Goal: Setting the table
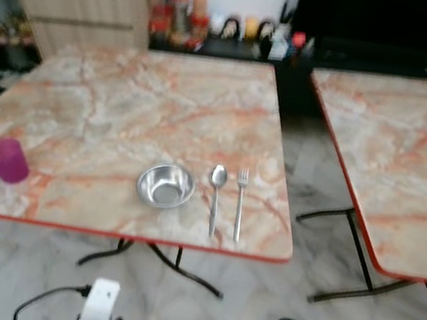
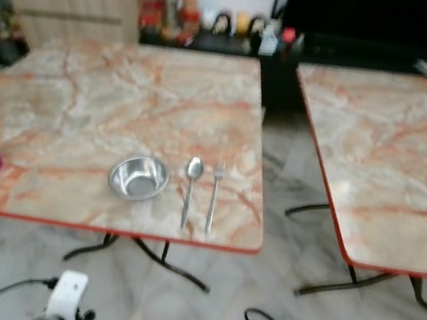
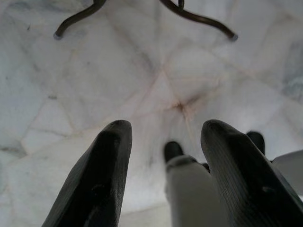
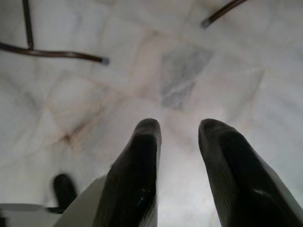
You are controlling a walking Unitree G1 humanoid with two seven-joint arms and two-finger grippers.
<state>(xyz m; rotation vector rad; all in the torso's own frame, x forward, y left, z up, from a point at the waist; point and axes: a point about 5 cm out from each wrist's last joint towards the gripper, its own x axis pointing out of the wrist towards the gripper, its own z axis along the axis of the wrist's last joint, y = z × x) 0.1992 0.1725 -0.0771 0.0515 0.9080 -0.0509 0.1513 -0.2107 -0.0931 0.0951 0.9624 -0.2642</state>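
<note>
A steel bowl [image 1: 166, 185] sits near the front edge of a marble-patterned table [image 1: 124, 105]. Just right of it lie a spoon [image 1: 215, 195] and a fork [image 1: 239, 201], side by side, handles toward me. A purple cup [image 1: 5, 159] stands at the table's front left. Both arms hang low in front of the table. My left gripper [image 3: 163, 137] is open over the floor, holding nothing. My right gripper [image 4: 177, 130] is open too, with bare floor between its fingers.
A second marble table [image 1: 402, 149] stands to the right across a narrow floor gap. Black table legs [image 1: 157, 261] spread under the near table. A counter with bottles and jars [image 1: 218, 27] and a wooden cabinet [image 1: 82, 13] line the back wall.
</note>
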